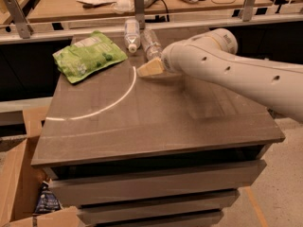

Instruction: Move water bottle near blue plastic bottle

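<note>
The water bottle [151, 43], clear and ribbed, lies on its side at the back of the brown table top [156, 117]. The blue plastic bottle [132, 33], smooth and pale, lies just left of it with its white cap pointing toward me. The two bottles are close together, almost touching. My gripper [147, 69] shows as a beige tip at the end of the white arm [222, 65]. It hovers low over the table just in front of the water bottle and holds nothing that I can see.
A green snack bag [88, 56] lies at the back left of the table. A metal rail with posts [138, 4] runs behind the table, with a cluttered desk beyond. An open cardboard box [16, 183] stands on the floor at the lower left.
</note>
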Controlling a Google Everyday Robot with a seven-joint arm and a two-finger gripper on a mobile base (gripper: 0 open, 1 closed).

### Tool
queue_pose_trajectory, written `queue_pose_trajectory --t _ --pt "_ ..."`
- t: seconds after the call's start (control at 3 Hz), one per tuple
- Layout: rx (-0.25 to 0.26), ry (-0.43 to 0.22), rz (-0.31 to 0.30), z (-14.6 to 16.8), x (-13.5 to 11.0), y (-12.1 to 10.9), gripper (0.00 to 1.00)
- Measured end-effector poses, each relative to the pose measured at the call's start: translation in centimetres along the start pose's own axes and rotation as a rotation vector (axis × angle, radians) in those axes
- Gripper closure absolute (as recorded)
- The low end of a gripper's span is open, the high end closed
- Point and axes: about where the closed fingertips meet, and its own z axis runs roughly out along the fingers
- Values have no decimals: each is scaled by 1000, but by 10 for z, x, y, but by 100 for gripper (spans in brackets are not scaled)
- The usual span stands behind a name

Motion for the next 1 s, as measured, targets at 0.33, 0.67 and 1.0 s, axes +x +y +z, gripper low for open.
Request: queue_pose_trajectory --t 0.33,0.67,1.0 --pt "-61 -66 72 -14 -3 -7 0" --pt "-99 -109 137 -40 -5 -36 0" --pt "-78 -115 65 -68 -1 -73 0"
